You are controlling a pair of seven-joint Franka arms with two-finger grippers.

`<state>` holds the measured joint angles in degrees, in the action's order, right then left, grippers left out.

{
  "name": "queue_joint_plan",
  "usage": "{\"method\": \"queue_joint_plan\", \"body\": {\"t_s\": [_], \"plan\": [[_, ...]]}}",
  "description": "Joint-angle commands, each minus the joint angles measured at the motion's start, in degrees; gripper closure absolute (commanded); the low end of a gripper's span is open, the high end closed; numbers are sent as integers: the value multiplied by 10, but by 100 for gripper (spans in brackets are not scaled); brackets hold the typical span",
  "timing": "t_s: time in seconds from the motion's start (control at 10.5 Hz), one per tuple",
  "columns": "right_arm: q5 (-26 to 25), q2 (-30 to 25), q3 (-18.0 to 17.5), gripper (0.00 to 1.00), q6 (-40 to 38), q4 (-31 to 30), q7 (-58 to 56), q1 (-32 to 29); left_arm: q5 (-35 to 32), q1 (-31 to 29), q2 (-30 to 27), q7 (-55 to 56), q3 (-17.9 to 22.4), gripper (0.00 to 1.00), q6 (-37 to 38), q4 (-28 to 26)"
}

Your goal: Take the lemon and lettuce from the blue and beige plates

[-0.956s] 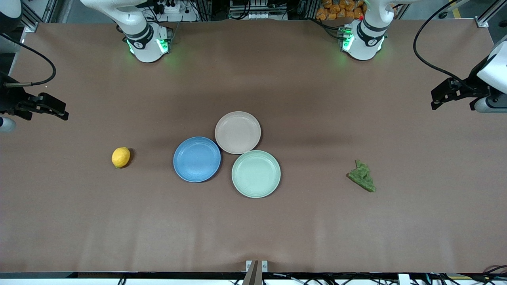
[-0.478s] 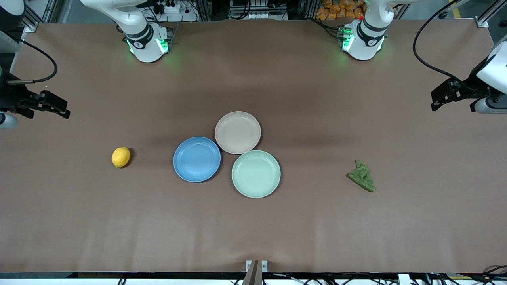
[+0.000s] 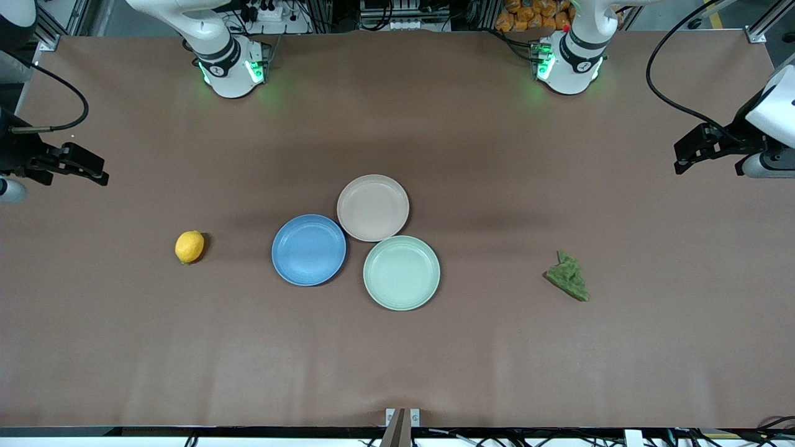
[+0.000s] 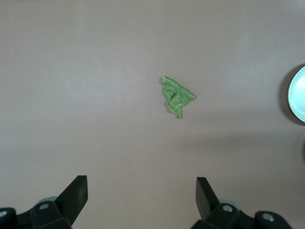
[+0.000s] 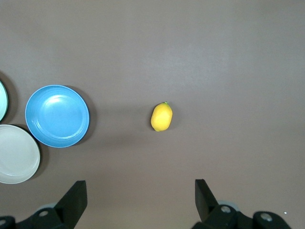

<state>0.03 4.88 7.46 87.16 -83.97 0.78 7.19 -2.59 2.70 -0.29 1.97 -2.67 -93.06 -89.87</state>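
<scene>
The lemon [image 3: 189,246] lay bare on the brown table [image 3: 397,360], toward the right arm's end, well apart from the blue plate [image 3: 308,249] and level with it in the front view. It rested on its side, a small green nub at one tip showing in the right wrist view [image 5: 161,117]. The lettuce [image 3: 567,277], a crumpled green piece, lay on the table toward the left arm's end, well apart from the three plates and a little nearer to the front camera than the lemon. In the left wrist view it [image 4: 176,97] sat alone on the cloth, with only an edge of the green plate [image 4: 298,94] showing.

The three plates stood clustered at the middle of the table, all of them bare. The beige plate [image 3: 372,207] was farthest from the front camera; the blue plate sat just beside it toward the right arm's end, and the green plate [image 3: 401,272] lay nearest the camera, its rim touching or nearly touching the beige one. The right wrist view showed the blue plate [image 5: 57,116] and the beige plate [image 5: 16,153] side by side.

The right gripper [image 3: 92,172] hung in the air over the table's edge at the right arm's end, its fingers [image 5: 74,200] spread wide and holding nothing. The left gripper [image 3: 689,152] hung over the edge at the left arm's end, its fingers [image 4: 76,193] likewise spread wide and bare.
</scene>
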Motion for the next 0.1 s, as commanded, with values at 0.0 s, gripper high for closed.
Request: {"method": "queue_joint_plan", "body": {"t_s": [0.0], "plan": [[-5,-14,-8,0,1,-15,1,-4,6,-5,-2,-6,-5,0,-5,-1]]}}
